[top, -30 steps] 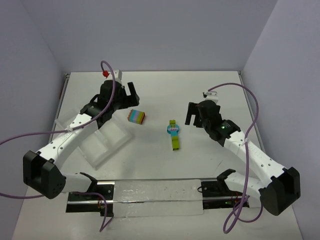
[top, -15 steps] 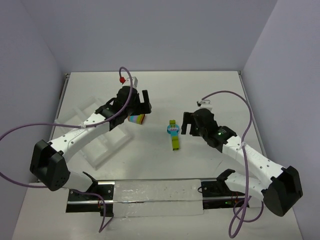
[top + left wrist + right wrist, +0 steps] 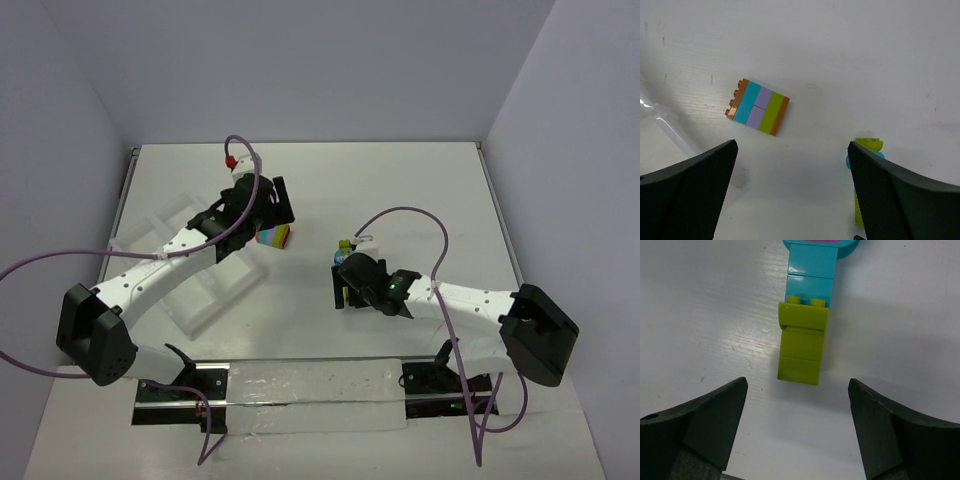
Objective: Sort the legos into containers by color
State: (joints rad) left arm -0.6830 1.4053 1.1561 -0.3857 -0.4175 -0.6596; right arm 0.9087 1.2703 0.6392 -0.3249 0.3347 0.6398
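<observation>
**Top view:** clear four-compartment plastic tray (image 3: 190, 290) lies left of centre, no brick seen inside. Flat striped multicoloured brick stack (image 3: 275, 236) sits on the white table (image 3: 420, 200) just beside the tray, under the left gripper (image 3: 277, 205). Right gripper (image 3: 341, 288) is low over the lime-and-teal brick column (image 3: 347, 250).

**Left wrist:** jaws wide apart, holding nothing, striped stack ahead.

**Right wrist:** jaws apart, flanking the column's lime end without touching it.

**Progress:** sorting judged not begun, with both stacks unsplit.

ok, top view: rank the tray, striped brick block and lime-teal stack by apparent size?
1. clear tray, by far the largest.
2-3. striped block and lime-teal stack: not ranked, since the right arm hides most of the stack.
</observation>
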